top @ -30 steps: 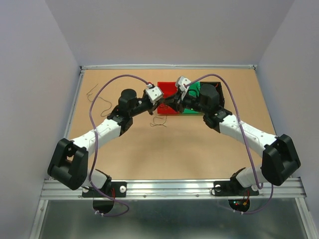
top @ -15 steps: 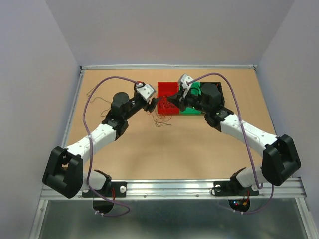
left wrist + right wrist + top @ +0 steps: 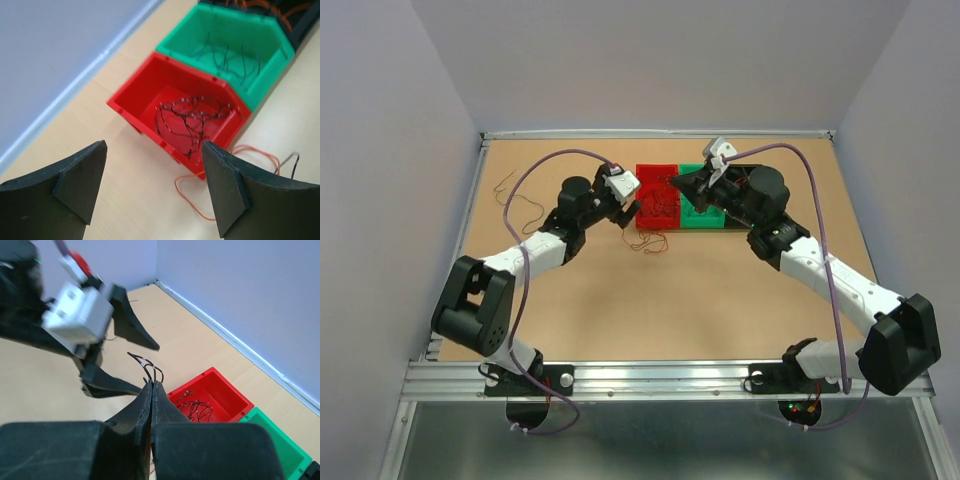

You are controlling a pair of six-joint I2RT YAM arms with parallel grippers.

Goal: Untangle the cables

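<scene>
Table (image 3: 620, 310) held 3 bins in a row at the far side: red bin (image 3: 145, 87), green bin (image 3: 190, 35) touching it, black bin (image 3: 306, 25) beyond. My left gripper (image 3: 155, 192) hung near the red bin, jaws spread wide w/ nothing btwn them. My right gripper (image 3: 151, 387) was clamped on a black cable (image 3: 146, 365), v. thin, looping past the tips. More black cables (image 3: 190, 120) lay in the red bin. An orange cable (image 3: 651, 242) lay on the table just beside it.

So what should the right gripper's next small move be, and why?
Probably carry its wire over whichever bin matches and open. The right gripper is shut on a thin dark wire, held up near the red bin. The left gripper is open and holds nothing, so the strand looks ready to drop.
</scene>
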